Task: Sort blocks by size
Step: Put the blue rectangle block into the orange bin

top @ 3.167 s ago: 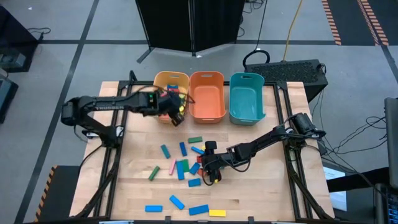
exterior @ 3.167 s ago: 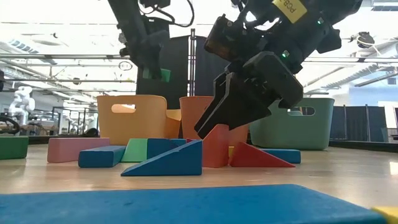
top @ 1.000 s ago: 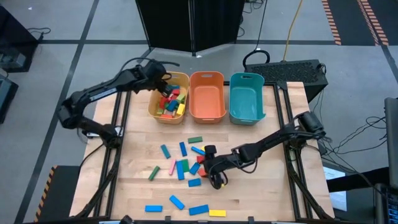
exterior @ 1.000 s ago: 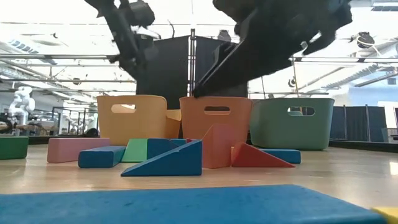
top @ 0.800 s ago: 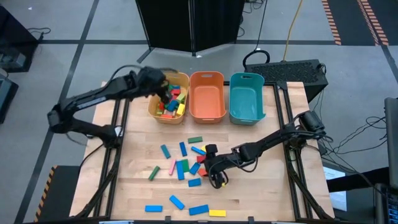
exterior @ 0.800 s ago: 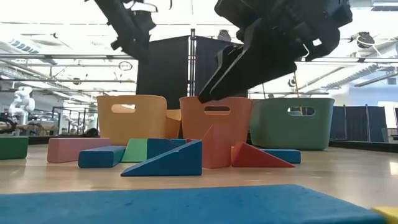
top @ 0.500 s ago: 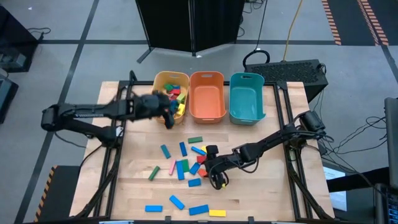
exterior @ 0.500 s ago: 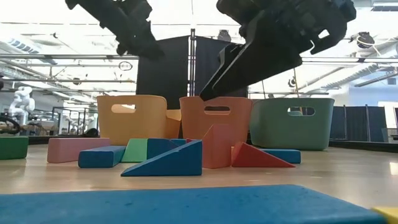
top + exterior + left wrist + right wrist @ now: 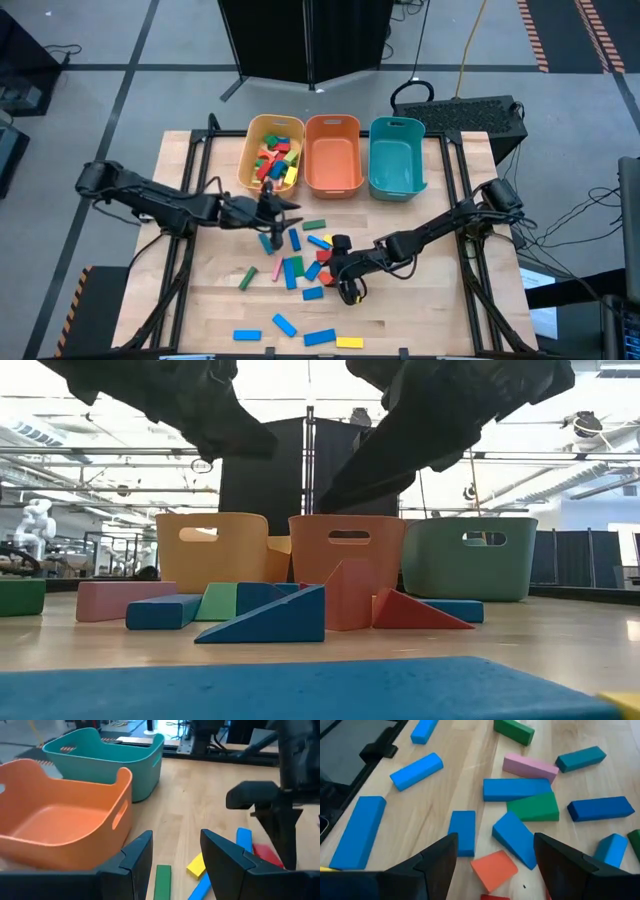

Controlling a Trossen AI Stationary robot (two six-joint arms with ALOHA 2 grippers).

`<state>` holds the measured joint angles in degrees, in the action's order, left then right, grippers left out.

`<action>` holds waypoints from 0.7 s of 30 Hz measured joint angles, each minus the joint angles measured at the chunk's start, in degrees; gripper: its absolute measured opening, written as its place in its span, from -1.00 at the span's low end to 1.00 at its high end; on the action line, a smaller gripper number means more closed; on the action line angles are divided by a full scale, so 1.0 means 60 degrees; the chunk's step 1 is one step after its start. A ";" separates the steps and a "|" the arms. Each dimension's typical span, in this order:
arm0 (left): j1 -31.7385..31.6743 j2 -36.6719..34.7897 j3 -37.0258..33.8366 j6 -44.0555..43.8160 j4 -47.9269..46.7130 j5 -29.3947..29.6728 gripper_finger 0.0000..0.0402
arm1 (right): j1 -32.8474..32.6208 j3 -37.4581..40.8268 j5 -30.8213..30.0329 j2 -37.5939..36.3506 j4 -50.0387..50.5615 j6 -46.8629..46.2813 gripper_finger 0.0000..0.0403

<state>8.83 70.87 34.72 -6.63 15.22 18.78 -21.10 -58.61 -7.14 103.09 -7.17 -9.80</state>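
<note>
Got three bins in a row at the far edge of the table (image 9: 430,300), with the orange bin (image 9: 333,153) in the middle. Taking that as the reference for everything.

Can see a heap of small blocks (image 9: 275,160) already in the yellow bin (image 9: 250,150), touching the orange bin on the left arm's side. Nothing visible inside the orange bin itself, same for the teal bin (image 9: 397,158) on its other side.

Plenty of loose blocks (image 9: 300,265) scattered on the wood in front of the orange bin, mostly blue bars, plus a few green ones, a pink bar (image 9: 530,767) and a red wedge (image 9: 415,612). A few more blue bars and a yellow one lying further out from the orange bin, near the table's front edge.

Spotted the left gripper (image 9: 283,210) hanging high just in front of the orange bin, a bit toward the yellow side, above the nearest loose blocks. Fingers apart by a middling gap in the wrist view (image 9: 176,837), gripping nothing.

Found the right gripper (image 9: 343,283) further out from the orange bin, over the thick of the scatter. Fingers spread wide (image 9: 495,840), nothing between them, hovering above a blue wedge (image 9: 515,837) and an orange-red block (image 9: 492,870).
</note>
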 joint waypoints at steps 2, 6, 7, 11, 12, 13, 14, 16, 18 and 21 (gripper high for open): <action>0.0053 0.0260 0.0007 0.0186 0.0386 0.0011 -0.17 | 0.0007 0.0000 -0.0004 0.0000 0.0008 0.0000 0.23; 0.0053 0.0833 0.0011 0.0207 0.1124 0.0008 -0.17 | 0.0015 0.0000 -0.0054 0.0072 0.0003 0.0063 0.23; 0.0053 0.0979 0.0017 0.0224 0.1291 0.0008 -0.17 | 0.0015 0.0000 -0.0055 0.0117 0.0010 0.0169 0.23; 0.0045 0.1541 0.0018 0.0193 0.1443 0.0005 -0.17 | 0.0047 0.0000 -0.0126 0.0310 -0.0084 0.0557 0.23; 0.0035 0.1670 0.0015 0.0193 0.1536 0.0019 -0.17 | 0.0067 0.0000 -0.0243 0.0321 -0.0165 0.0687 0.23; 0.0011 0.1802 0.0018 0.0186 0.1681 0.0088 -0.17 | 0.0097 0.0000 -0.0358 0.0319 -0.0293 0.0756 0.23; -0.0016 0.1911 0.0018 0.0179 0.1761 0.0153 -0.17 | 0.0143 -0.0004 -0.0521 0.0311 -0.0388 0.0823 0.23; -0.0089 0.2091 0.0015 0.0184 0.1920 0.0180 -0.17 | 0.0253 -0.0004 -0.0685 0.0302 -0.0452 0.1031 0.23; -0.0186 0.2176 0.0018 0.0185 0.1972 0.0182 -0.17 | 0.0373 -0.0004 -0.0796 0.0306 -0.0439 0.1097 0.23; -0.0330 0.2186 0.0018 0.0244 0.1821 0.0164 -0.17 | 0.0610 -0.0004 -0.0793 0.0302 -0.0274 0.1093 0.23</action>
<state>6.85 83.99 34.83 -5.17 26.14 19.77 -17.44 -58.63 -11.89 104.90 -8.82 -3.24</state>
